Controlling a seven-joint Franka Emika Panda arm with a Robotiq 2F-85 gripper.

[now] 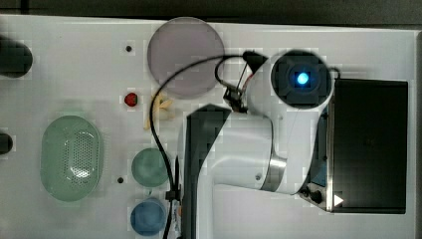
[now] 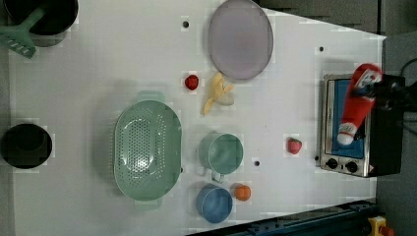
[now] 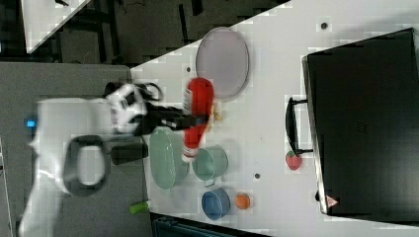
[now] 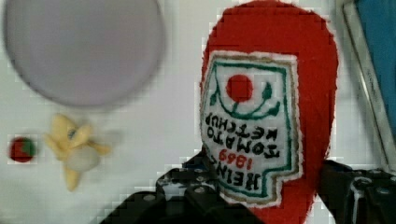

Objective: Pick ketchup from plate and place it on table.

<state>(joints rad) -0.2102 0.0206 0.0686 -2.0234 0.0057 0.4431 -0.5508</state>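
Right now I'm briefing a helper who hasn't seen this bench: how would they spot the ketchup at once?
Find the white table and its round lilac-grey plate, which is bare. The ketchup is off it, held up in the air in the gripper, whose fingers are shut on it. Unlike the small round strawberries lying on the table, it is a long red bottle with a white label and a pale end.

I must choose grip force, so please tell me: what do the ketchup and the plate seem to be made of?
The ketchup looks like soft plush fabric: fuzzy red edges and a stitched label. It is held in the pincer. The plate looks like smooth matte plastic, plain lilac-grey, though this is uncertain.
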